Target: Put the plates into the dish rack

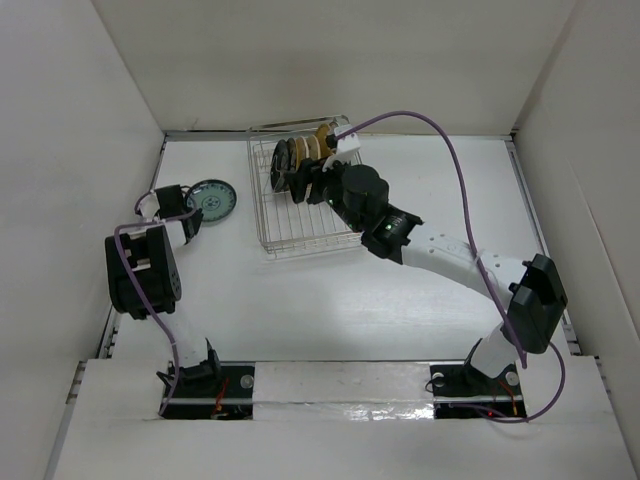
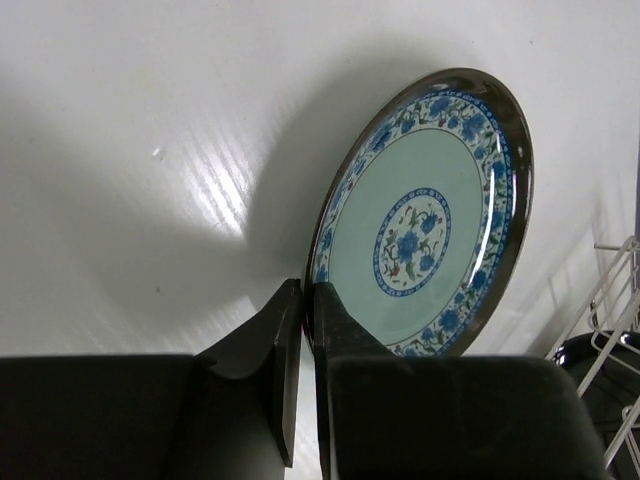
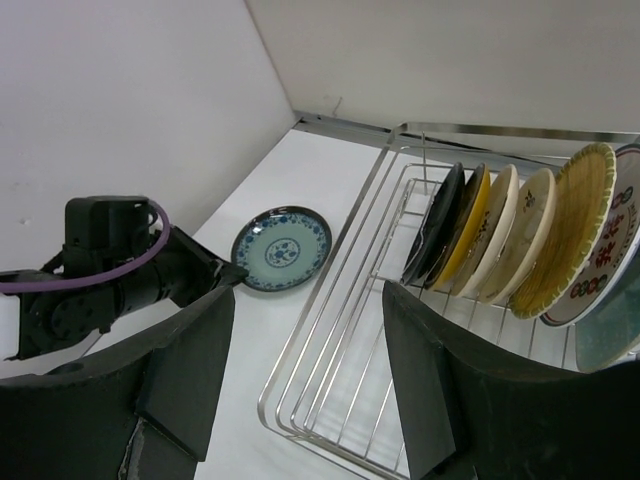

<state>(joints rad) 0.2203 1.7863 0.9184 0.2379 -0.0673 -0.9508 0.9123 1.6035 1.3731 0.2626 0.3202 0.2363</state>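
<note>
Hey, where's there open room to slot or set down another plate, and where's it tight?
Free: the dish rack tines between the black plate and its near rim, under the right gripper; the table between the blue-patterned plate and the rack; the table before the rack. Crowded: the rack's far end, packed with plates.

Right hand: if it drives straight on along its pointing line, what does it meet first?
Probably the dish rack's side rim wires, framed between the right hand's open fingers. The black plate stands off to the side of that line. Depth is unclear.
</note>
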